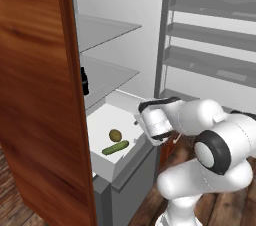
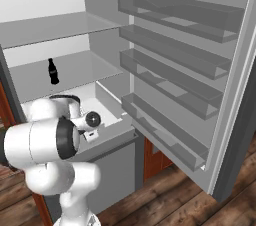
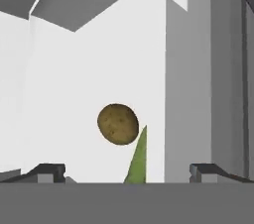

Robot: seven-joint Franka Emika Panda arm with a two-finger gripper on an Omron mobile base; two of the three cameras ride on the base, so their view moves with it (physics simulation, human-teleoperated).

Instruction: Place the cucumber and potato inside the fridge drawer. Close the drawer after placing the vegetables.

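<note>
Wooden floor (image 2: pixel 165 197), grey fridge (image 1: pixel 135 180) open

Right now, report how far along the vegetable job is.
Done: the cucumber and potato lie in the fridge drawer. In hand: nothing; the gripper is open, empty, above them. Left: push the drawer shut; it stands pulled out.

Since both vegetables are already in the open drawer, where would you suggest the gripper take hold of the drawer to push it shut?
I'd go for the grey front panel of the drawer, near its top edge, coming from the front. It is broad and flat and faces the robot. The cucumber and potato lie clear behind it, and the gripper is open.
</note>
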